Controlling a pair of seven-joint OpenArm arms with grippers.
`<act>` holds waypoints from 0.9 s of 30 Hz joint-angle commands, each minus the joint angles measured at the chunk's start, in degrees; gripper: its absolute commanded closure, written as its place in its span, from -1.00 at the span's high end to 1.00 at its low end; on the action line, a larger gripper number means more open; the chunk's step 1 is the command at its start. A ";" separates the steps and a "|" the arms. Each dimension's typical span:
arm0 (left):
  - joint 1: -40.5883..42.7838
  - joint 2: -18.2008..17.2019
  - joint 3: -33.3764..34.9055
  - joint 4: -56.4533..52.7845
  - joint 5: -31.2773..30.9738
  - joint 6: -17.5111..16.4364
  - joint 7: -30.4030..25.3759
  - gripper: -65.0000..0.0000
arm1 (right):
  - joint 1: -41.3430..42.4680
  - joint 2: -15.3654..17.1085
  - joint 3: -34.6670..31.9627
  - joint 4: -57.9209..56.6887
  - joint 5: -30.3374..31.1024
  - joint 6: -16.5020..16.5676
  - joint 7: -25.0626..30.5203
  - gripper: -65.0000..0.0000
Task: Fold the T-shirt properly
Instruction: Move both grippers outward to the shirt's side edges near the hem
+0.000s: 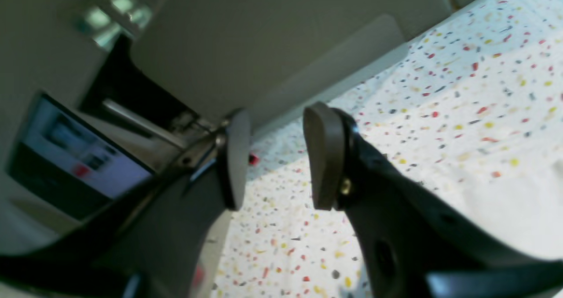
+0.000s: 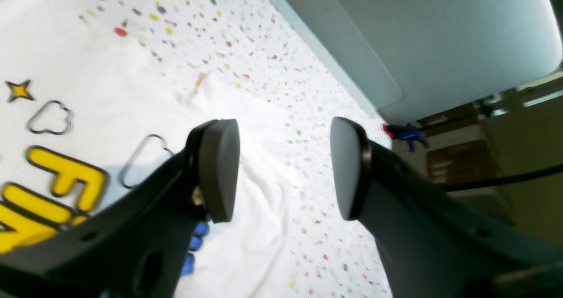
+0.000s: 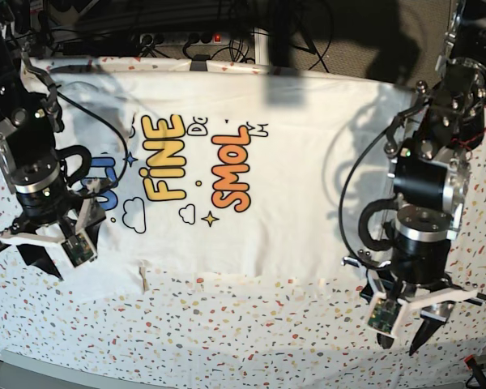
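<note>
At nine o'clock in the base view the right gripper (image 3: 44, 247) hangs over the shirt's (image 3: 308, 162) printed end, fingers (image 2: 218, 170) spread wide and holding nothing, probably poised to pinch that edge. The shirt lies flat, print up, across the cloth (image 3: 251, 332) from nine to three, its far side already folded over the print. At four o'clock the left gripper (image 3: 425, 320) hovers just off the hem, its fingers (image 1: 323, 157) only part open and empty.

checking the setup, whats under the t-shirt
The T-shirt lies partly folded, print up, on the speckled tablecloth, which shows all round it. Whatever lies beneath the cloth is covered.
</note>
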 commanded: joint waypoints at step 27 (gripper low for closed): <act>-24.76 3.43 -0.92 -37.73 -14.34 0.44 -5.51 -0.30 | 22.08 -19.04 0.50 -21.81 5.53 -0.24 2.75 0.01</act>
